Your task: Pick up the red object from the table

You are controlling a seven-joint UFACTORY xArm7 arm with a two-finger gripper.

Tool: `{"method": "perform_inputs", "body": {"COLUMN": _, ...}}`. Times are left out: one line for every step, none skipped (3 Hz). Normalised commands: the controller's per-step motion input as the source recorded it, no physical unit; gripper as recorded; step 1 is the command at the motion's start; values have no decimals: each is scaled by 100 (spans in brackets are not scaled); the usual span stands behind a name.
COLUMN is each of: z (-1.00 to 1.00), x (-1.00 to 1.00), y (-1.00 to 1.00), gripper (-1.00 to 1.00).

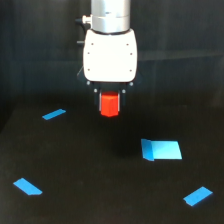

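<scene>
The red object (109, 104) is a small red-orange block directly beneath the white body of my gripper (109, 109), near the upper middle of the exterior view. Its top is tucked up between the dark fingers, which hardly show against the black background. The jaws stand close on either side of the block, shut on it. The block appears held a little above the black table (100, 190), with a faint darker patch on the surface below and to its right.
Flat blue pieces lie on the table: a thin one (54, 114) at the left, a larger rectangle (161, 150) right of centre, one (27, 186) at the lower left and one (198, 196) at the lower right.
</scene>
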Motion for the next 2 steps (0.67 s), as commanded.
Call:
{"method": "perform_inputs", "body": {"z": 19, "x": -25, "y": 9, "gripper": -95}}
{"method": "perform_inputs", "body": {"z": 6, "x": -17, "y": 28, "gripper": -100}}
